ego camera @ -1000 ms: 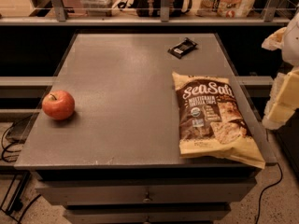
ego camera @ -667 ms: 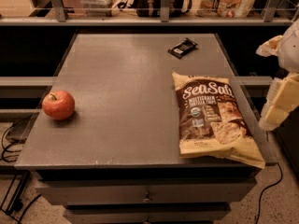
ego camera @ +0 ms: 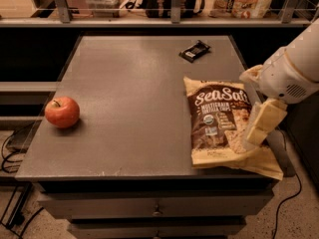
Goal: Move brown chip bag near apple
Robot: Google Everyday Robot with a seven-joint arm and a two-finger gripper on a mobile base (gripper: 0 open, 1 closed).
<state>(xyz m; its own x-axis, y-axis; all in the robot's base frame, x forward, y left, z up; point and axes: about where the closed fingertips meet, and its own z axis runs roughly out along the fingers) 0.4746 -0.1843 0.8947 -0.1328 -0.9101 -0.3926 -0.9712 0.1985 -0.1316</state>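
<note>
The brown chip bag [ego camera: 217, 119] lies flat on the right side of the grey table [ego camera: 129, 83], dark brown front up with white "Sea Salt" lettering and tan edges. The apple [ego camera: 62, 112], small and red-orange, sits near the table's left edge, far from the bag. My gripper [ego camera: 260, 126] hangs from the white arm [ego camera: 294, 66] at the right and overlaps the bag's right edge, low over its lower half. Whether it touches the bag cannot be told.
A small black wrapped bar [ego camera: 194, 50] lies at the back right of the table. A shelf [ego camera: 164, 20] with bags and boxes runs behind it. Drawers [ego camera: 157, 208] sit under the table front. Cables lie on the floor at both sides.
My arm and gripper have moved left from beside the table and now overlap the bag's right edge. The bag, apple and bar have not moved.
</note>
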